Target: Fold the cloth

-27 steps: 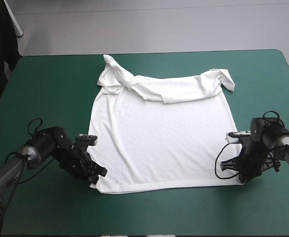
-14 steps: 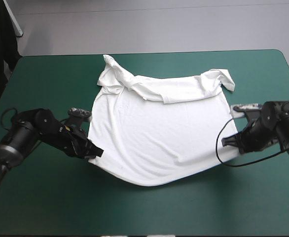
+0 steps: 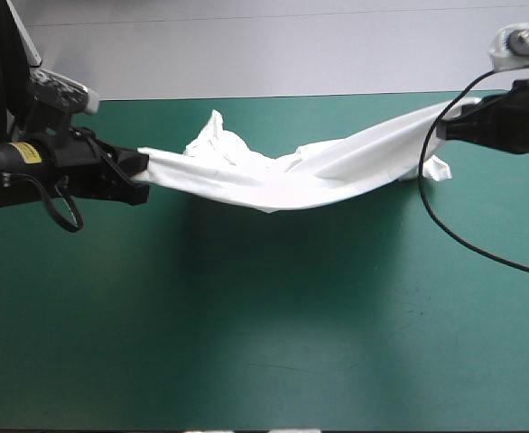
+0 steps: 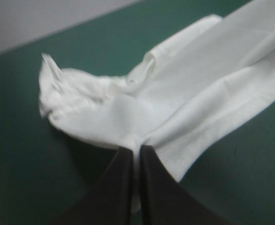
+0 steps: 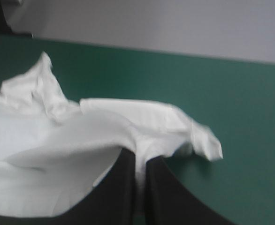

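Note:
The white T-shirt (image 3: pixel 292 171) hangs stretched between both arms over the far half of the teal-green table, sagging in the middle. Its collar end and sleeves still rest crumpled near the far edge. My left gripper (image 3: pixel 143 176) is raised at the far left, shut on the T-shirt's (image 4: pixel 175 108) hem corner; the cloth is pinched between its fingers (image 4: pixel 121 173) in the left wrist view. My right gripper (image 3: pixel 445 126) is raised at the far right, shut on the other hem corner. The right wrist view shows the T-shirt (image 5: pixel 81 136) bunched ahead of that gripper (image 5: pixel 141 159), one sleeve (image 5: pixel 205 143) lying on the cover.
The near half of the teal-green table (image 3: pixel 273 343) is bare cover. The far table edge (image 3: pixel 273 96) runs just beyond the T-shirt's collar end.
Both grippers have lifted the T-shirt's hem corners off the near table and carried them up and toward the far edge. The flat cloth now hangs as a sagging band.

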Robot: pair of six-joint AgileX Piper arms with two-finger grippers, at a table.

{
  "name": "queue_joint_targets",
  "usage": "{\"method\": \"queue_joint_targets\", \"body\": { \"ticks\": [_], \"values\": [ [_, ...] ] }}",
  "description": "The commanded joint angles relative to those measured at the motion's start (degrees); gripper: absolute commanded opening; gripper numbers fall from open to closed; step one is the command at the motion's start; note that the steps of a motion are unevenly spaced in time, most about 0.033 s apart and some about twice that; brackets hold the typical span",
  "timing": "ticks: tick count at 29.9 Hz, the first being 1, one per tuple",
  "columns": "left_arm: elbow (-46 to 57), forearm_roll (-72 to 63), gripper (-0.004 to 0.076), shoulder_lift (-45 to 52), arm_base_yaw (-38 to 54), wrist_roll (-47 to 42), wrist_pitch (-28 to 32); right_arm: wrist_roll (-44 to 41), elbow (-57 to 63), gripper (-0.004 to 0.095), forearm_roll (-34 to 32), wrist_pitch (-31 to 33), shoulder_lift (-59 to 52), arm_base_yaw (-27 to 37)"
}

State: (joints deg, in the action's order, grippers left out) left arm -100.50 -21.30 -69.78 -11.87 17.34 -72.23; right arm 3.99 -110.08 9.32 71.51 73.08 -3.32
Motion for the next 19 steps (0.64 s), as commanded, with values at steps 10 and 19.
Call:
{"method": "queue_joint_targets", "body": {
  "ticks": [10, 19],
  "values": [
    [-36.1, 0.1, -0.0009, -4.4, -0.3, 4.0, 17.4, 0.5, -23.2, -0.0019, 0.2, -17.3, -1.7, 0.1],
    [-48.9, 0.6, -0.0009, -7.8, -0.3, 7.8, 29.0, 3.5, -25.8, -0.0019, 1.6, -36.0, -1.5, 0.1]
  ]
}}
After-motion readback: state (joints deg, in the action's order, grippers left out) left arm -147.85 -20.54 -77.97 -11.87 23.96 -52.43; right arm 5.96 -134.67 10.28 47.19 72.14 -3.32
